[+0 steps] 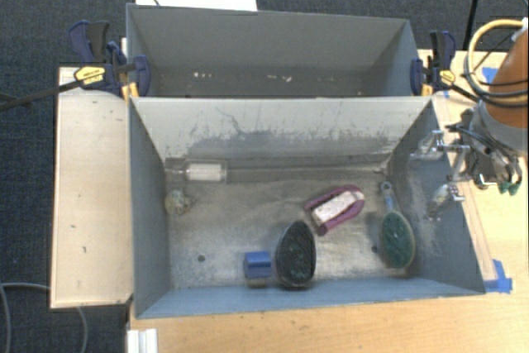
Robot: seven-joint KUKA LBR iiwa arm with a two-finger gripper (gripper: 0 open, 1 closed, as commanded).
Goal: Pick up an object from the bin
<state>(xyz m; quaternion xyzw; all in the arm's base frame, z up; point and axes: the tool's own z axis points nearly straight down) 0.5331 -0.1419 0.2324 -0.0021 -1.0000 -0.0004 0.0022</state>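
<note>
Gripper (436,171) is hanging at the right of the frame over the sloping right wall of the bin (273,128), fingers standing apart, nothing between them. Nearest item: green brush (395,240), lying at lower right at the foot of that wall. Purple case (335,207) and dark brush (296,254) are lying to its left. Risks: a straight descent is likely striking the slope, not an item; the green brush, lying flat by the wall, is leaving one finger little room, so a glancing grasp is probable
</note>
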